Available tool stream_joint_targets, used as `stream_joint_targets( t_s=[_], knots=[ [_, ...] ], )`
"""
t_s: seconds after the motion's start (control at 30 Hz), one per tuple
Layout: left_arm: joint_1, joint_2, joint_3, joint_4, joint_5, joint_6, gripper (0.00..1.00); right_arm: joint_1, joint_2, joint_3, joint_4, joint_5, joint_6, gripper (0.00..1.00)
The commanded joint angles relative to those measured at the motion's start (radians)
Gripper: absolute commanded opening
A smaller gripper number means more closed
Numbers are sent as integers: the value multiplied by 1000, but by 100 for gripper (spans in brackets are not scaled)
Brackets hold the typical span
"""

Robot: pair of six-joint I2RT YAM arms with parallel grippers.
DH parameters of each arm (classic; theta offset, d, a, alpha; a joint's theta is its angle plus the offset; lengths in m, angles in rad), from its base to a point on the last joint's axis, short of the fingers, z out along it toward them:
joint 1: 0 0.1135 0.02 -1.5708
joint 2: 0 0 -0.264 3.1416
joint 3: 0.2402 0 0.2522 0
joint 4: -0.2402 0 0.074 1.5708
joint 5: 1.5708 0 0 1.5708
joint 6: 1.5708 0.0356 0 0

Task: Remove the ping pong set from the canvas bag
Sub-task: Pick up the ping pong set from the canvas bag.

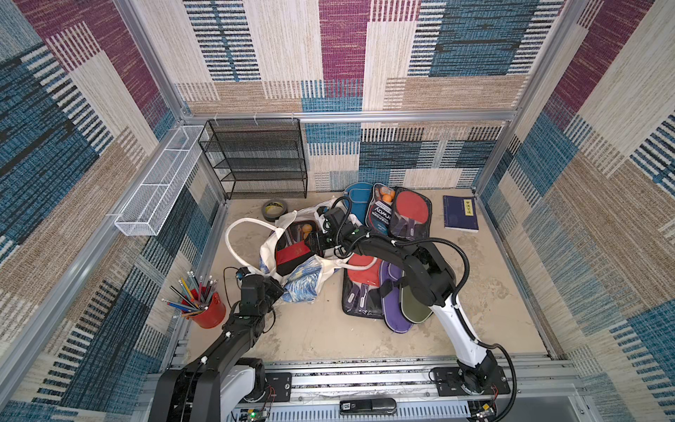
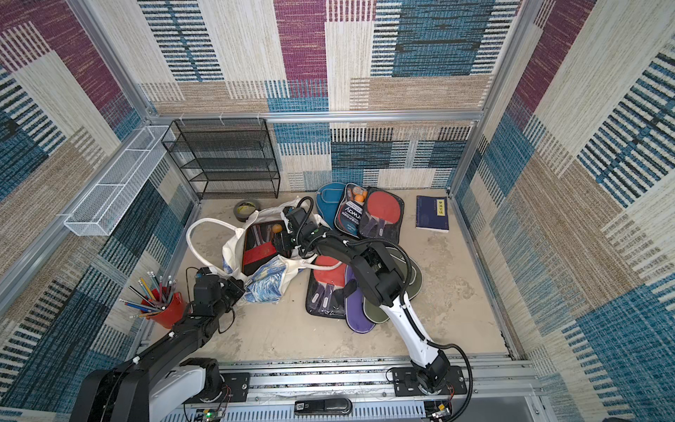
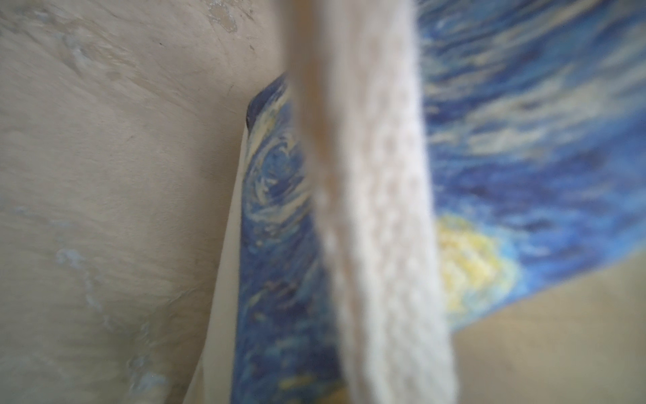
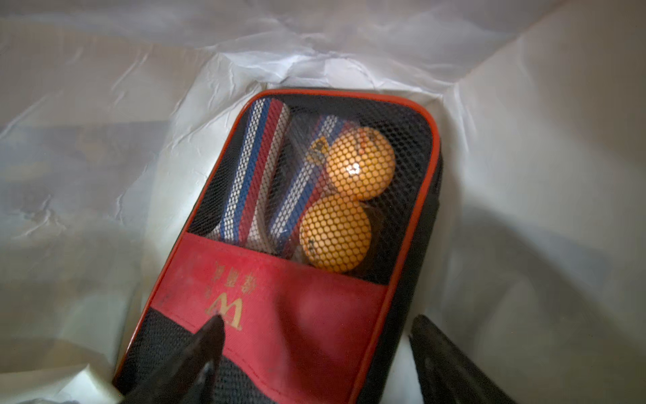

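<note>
Right claw (image 4: 316, 321) is down in the mouth of the canvas bag (image 1: 307, 281), and its jaws are wide apart with nothing clamped. Directly beneath them lies the ping pong set (image 4: 297, 262), a red-and-black zip case. One of the fingers (image 4: 206, 349) hovers over the red band, while the second sits just off the case's edge, above the pale lining. Ahead of the fingertips the mesh window shows two orange balls (image 4: 360, 162) and striped paddle handles.

So the set is not out yet. In both top views it lies inside the bag, cloth bunched around it, with the right claw (image 2: 283, 243) at the end of the case nearest it.

Left claw (image 1: 274, 288) is closed. Its wrist view is filled by a cream handle (image 3: 377, 210) running close across the lens, with blue swirl print just behind, so I judge it is pinching the bag there to hold it down, though the fingers themselves are hidden.

Behind and beside my right arm, other paddle cases (image 1: 398, 213) lie on the table (image 1: 328, 329), close by the bag.

What's left is nearly everything: close on the case, draw it back through the opening, and set it down outside.
</note>
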Motion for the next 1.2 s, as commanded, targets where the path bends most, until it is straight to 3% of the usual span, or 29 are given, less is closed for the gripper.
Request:
stream_joint_targets(
  t_s=[0.0,0.33,0.63,0.8,0.9,0.97,1.0,1.17],
  knots=[
    [0,3,-7,-69,-5,2,0,0,35,34,-15,-17,38,85],
    [0,27,-3,-45,-1,-1,0,19,141,175,-90,28,61,87],
    [0,51,-4,-18,4,-1,0,68,179,175,-90,46,87,81],
    [0,57,-9,-6,6,-6,0,75,172,140,-67,35,104,61],
    [0,58,-7,-6,6,-4,0,75,161,130,-66,43,104,33],
    [0,58,-7,-6,4,-2,0,75,149,122,-62,47,105,5],
    [0,57,-6,-7,2,-1,0,75,145,119,-63,48,106,0],
    [0,60,-4,-6,0,-1,0,75,97,84,-46,55,106,0]
  ],
)
